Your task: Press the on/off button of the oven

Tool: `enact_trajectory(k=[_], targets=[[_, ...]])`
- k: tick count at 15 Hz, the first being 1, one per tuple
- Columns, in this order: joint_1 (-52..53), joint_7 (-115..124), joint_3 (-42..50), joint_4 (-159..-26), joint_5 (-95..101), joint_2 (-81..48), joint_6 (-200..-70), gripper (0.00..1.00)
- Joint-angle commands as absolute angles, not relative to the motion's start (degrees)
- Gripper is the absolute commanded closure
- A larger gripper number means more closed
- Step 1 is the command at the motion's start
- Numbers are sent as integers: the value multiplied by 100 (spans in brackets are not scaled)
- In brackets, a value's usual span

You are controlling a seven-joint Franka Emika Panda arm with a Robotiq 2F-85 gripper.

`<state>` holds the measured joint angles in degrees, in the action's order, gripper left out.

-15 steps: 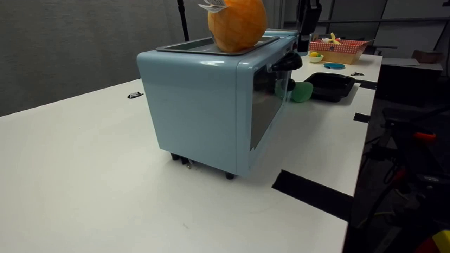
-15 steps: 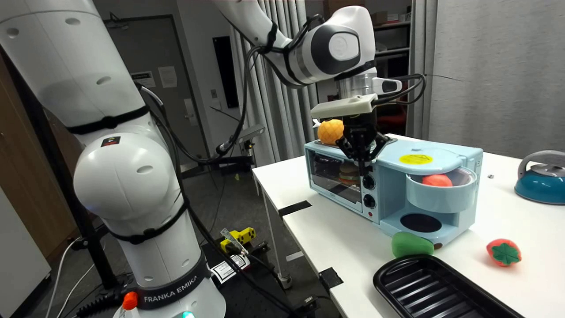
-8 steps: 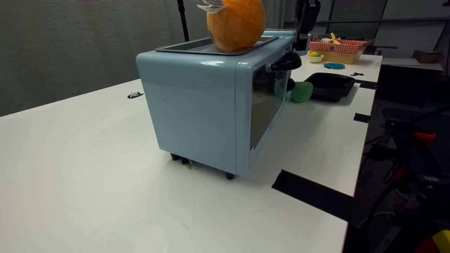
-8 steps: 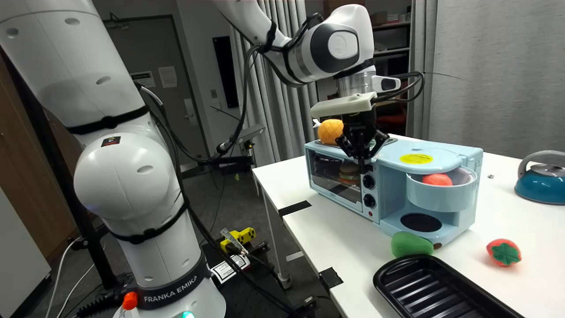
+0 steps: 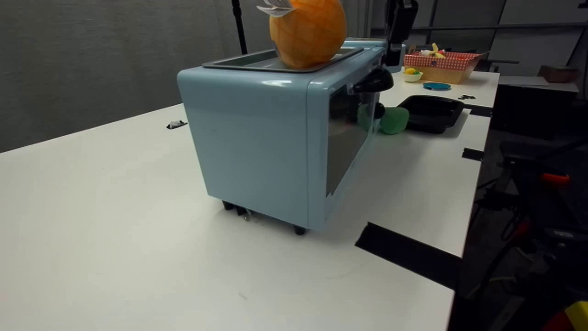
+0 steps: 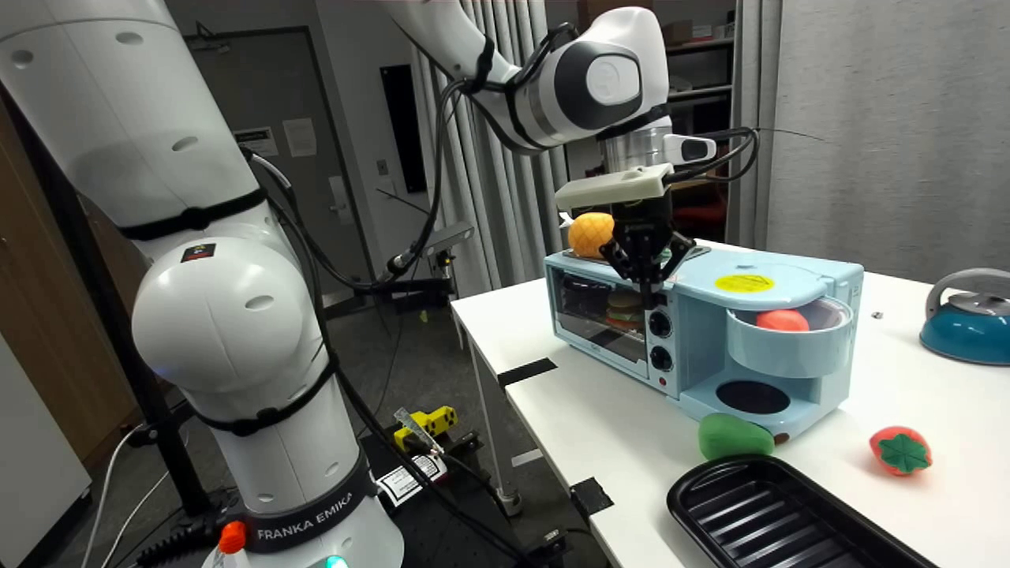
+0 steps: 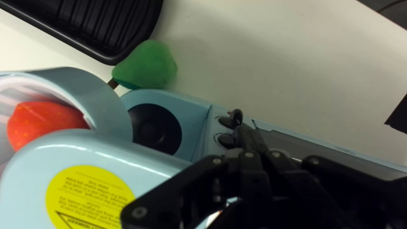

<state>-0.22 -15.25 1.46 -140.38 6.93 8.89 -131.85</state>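
Observation:
The light blue oven (image 6: 686, 347) stands on the white table and also shows in an exterior view from its end (image 5: 248, 138). Its front panel carries an upper black knob (image 6: 660, 323) and a lower black knob (image 6: 661, 359), with a small red spot (image 6: 663, 382) below them. The red spot is mostly hidden behind the lower knob (image 7: 236, 118) in the wrist view. My gripper (image 6: 649, 303) is shut and empty, pointing down at the oven's front. In the wrist view its tips (image 7: 245, 128) overlap the upper knob (image 7: 225, 140); whether they touch it I cannot tell.
An orange toy fruit (image 6: 590, 235) sits on the oven's top. A black pan (image 6: 789, 513) and a green toy pear (image 6: 735, 438) lie in front. A toy strawberry (image 6: 901, 451) and a blue kettle (image 6: 966, 319) stand at the right. The oven's black handle (image 5: 374, 82) juts forward.
My gripper has hardly moved at the oven's front and stays shut. The oven has shifted a tiny bit away from the table's front edge.

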Motion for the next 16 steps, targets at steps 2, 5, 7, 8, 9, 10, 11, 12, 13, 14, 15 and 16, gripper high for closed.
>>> enact_trajectory(k=[2,5,7,8,9,10,11,12,13,14,15,16], targets=[[77,-1587,117,-13855,454,882,-13282,100],[93,-1585,108,-13805,395,883,-13269,100],[91,-1606,119,-13770,370,884,-13262,100],[92,-1611,121,-13748,351,874,-13264,100],[92,-1613,126,-13712,320,848,-13264,100],[95,-1613,127,-13678,289,832,-13260,100],[93,-1611,132,-13650,267,816,-13274,100],[87,-1613,140,-13613,245,794,-13267,100],[86,-1608,141,-13593,226,799,-13265,100],[87,-1612,140,-13600,214,846,-13289,100],[92,-1621,139,-13617,191,887,-13303,100],[95,-1590,127,-13650,190,940,-13298,100]])
